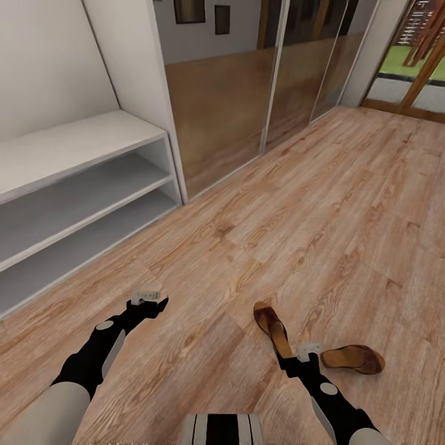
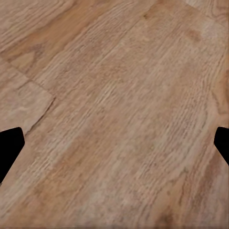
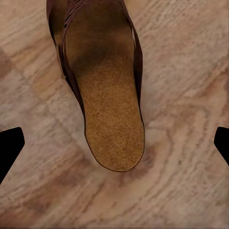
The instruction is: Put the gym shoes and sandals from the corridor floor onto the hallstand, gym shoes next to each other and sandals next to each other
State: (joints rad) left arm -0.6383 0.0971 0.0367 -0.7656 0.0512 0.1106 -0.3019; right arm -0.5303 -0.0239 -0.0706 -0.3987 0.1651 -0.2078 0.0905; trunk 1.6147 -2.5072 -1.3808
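Two brown sandals are lying on the wood floor (image 1: 321, 204) at the near right. The nearer-left sandal (image 1: 272, 326) is pointing away toward the far left, and its heel end is slipping out of sight behind the right gripper (image 1: 296, 358), which is hanging right over it. Seen from that gripper's own camera, the same sandal (image 3: 102, 86) is sitting between the two dark fingertips (image 3: 9, 148), which are showing only at the picture's edges, spread wide with nothing in them; the toe end and strap are getting cut off at the frame edge, so only the tan footbed and part of the dark strap are reading clearly. The second sandal (image 1: 352, 359) is resting just to the right of the gripper, lying crosswise, apart from the first.

The left gripper (image 1: 148, 304) is hovering over bare floor at the near left, its jaws also spread wide and holding nothing; from its wrist camera only plank grain (image 2: 119, 109) is showing between the fingertips (image 2: 8, 150).

The white shoe rack (image 1: 80, 185) is standing along the left wall, its far end in view and the rest running off the left edge; its top and two open shelf levels are looking bare in the part I can see. Beyond it, mirrored sliding doors (image 1: 247, 80) are reflecting the floor.
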